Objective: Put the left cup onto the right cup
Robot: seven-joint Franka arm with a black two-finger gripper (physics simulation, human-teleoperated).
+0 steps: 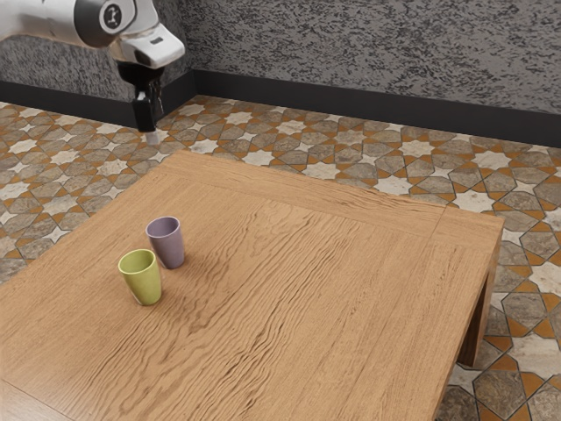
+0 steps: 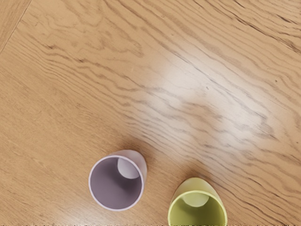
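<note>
Wood table (image 1: 333, 263), two upright cups; my gripper (image 1: 151, 132) hangs high, pointing down, well apart from the purple cup (image 1: 166, 241).
Green cup (image 1: 141, 275) stands just beside it; wrist view shows both cups' insides; claw state I cannot tell.

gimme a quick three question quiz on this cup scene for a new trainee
1. True or false: the olive-green plastic cup and the purple plastic cup both stand upright on the wooden table.
2. The white robot arm is: A) raised, touching neither cup; B) lifting the green cup; C) pressing down on the purple cup.
3. In the wrist view, do the two cups touch?
Key: 1 true; 2 A; 3 no, a strip of table shows between them.
</note>
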